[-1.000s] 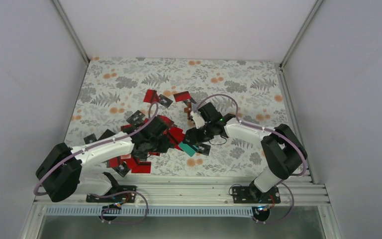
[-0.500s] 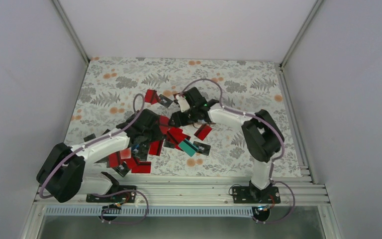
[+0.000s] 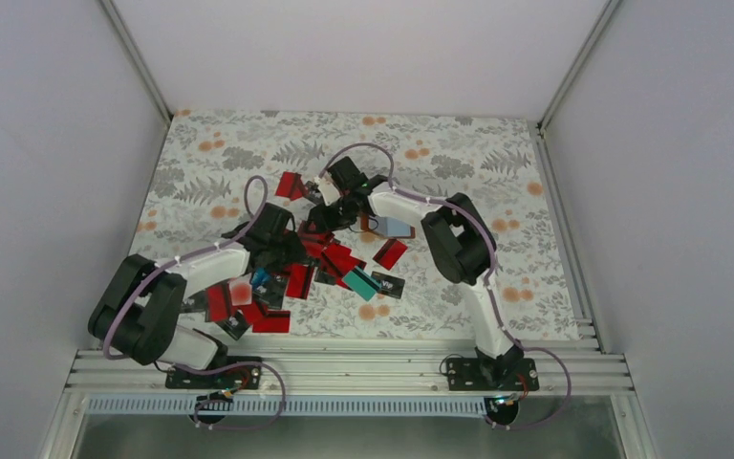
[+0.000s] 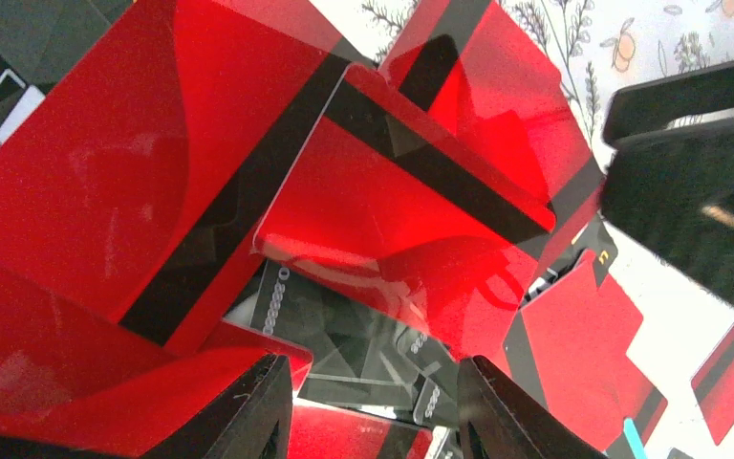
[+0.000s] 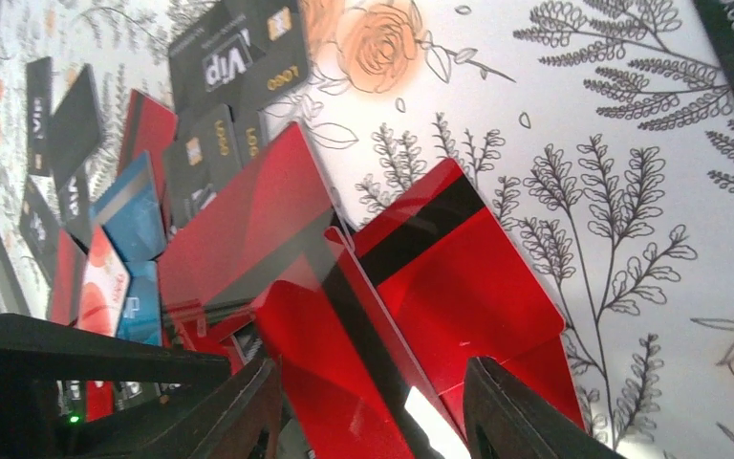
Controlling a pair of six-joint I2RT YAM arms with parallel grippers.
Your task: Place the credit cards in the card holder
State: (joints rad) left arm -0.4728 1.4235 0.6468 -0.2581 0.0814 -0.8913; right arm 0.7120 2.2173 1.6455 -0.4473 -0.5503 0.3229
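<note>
Many glossy thin rectangular credit cards (image 4: 401,201), black-striped red, left pincer (image 4: 375,373) parted, right pincer (image 5: 371,375) parted

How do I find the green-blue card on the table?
Find the heap of red and black cards in the middle of the flowery tablecloth. At the heap's near right edge lies the green-blue card, beside a black card. Nothing else on that side has its colour.
</note>
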